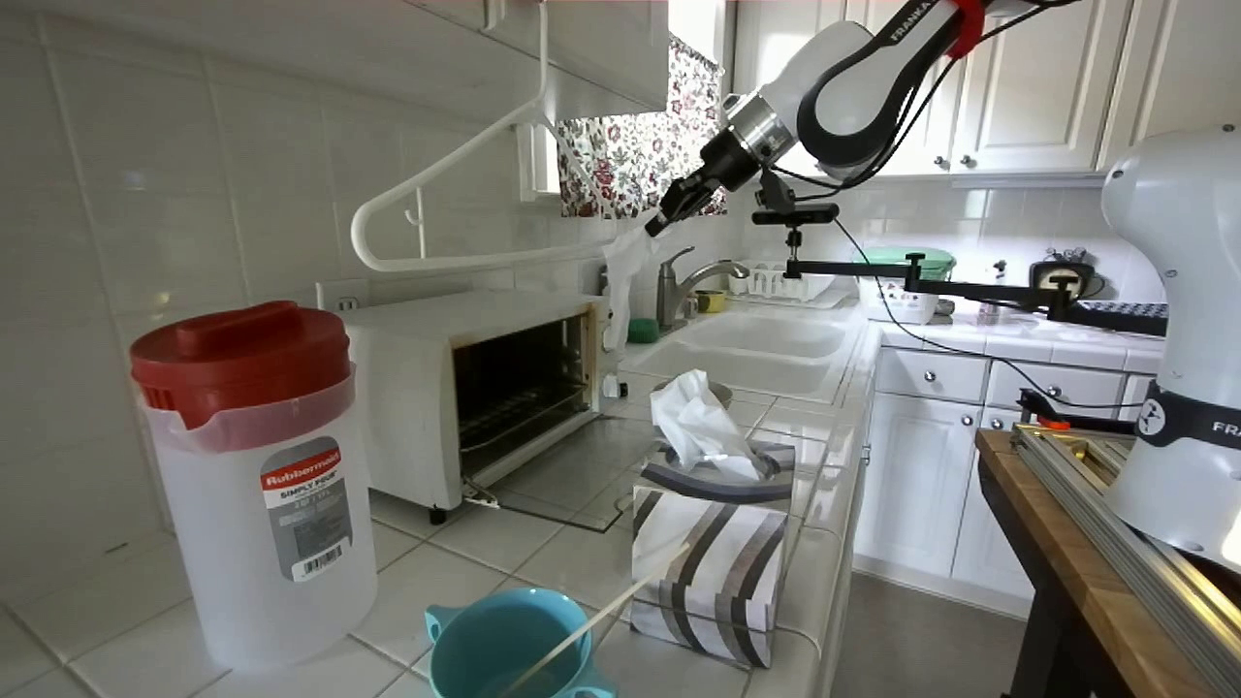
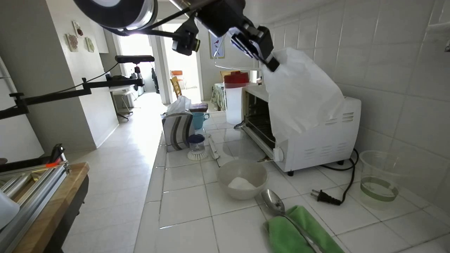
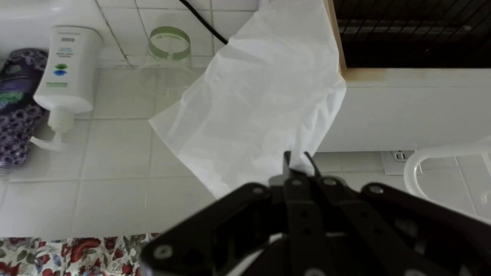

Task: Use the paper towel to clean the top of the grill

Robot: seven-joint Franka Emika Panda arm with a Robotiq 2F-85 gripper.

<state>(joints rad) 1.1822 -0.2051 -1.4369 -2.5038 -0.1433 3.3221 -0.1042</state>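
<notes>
My gripper (image 3: 297,155) is shut on one corner of the paper towel (image 3: 253,99), a thin white sheet hanging down from the fingertips. In an exterior view the towel (image 2: 299,91) drapes over the top edge and the side of the grill (image 2: 327,144). The grill is a white boxy toaster oven, its front standing open and a wire rack showing inside. Seen in an exterior view, the gripper (image 1: 655,225) is above the grill's sink-side end, higher than its pale top (image 1: 446,308). The towel hides part of that top; whether it presses on the surface I cannot tell.
A white hanger (image 1: 485,260) dangles from the cabinet above the grill. A red-lidded pitcher (image 1: 262,504), a striped tissue box (image 1: 713,572) and a teal cup (image 1: 461,635) stand nearby. Beyond the grill are a bowl (image 2: 228,186), a clear cup (image 2: 379,189) and the faucet (image 1: 669,291).
</notes>
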